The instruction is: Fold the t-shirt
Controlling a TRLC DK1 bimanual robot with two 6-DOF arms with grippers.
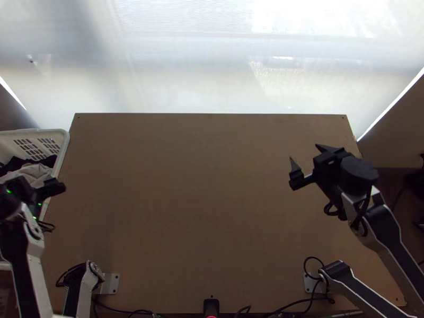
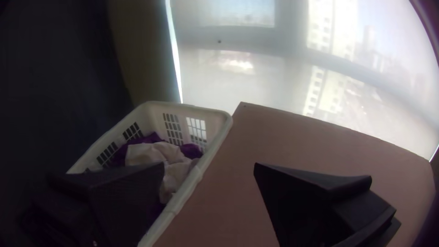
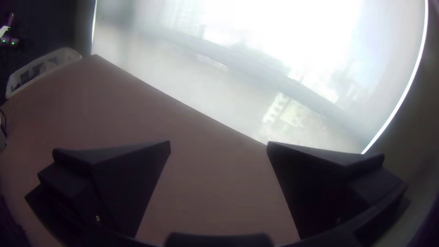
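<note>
- Step looks like: pull one garment out of the basket (image 2: 153,119). Basket's my reference below.
- T-shirt: probably the pale cloth (image 2: 153,153), bunched inside the basket with purple cloth (image 2: 192,150). Can't confirm which piece is the shirt.
- Left gripper (image 2: 209,164): spread wide, nothing held, at the basket's table-side rim.
- Right gripper (image 3: 218,142): also wide, nothing held, well apart from the basket, across the table (image 2: 283,146).
- Do it well: shift left gripper inward off the rim before descending, else a finger may hit it.
- Aim for a raised fold of the pale stuff, close on that, don't dig; purple could get dragged along.
- Lift straight up past the rim, check for a single piece, then swing over the table beside the basket.
- Right gripper should come in for a second edge so it can be spread.
- Left wrist view gives the purple colour and pale folds; from the top that neighbouring cloth reads near black. Top view gives both arms' placement around the basket and table, which left wrist doesn't.
</note>
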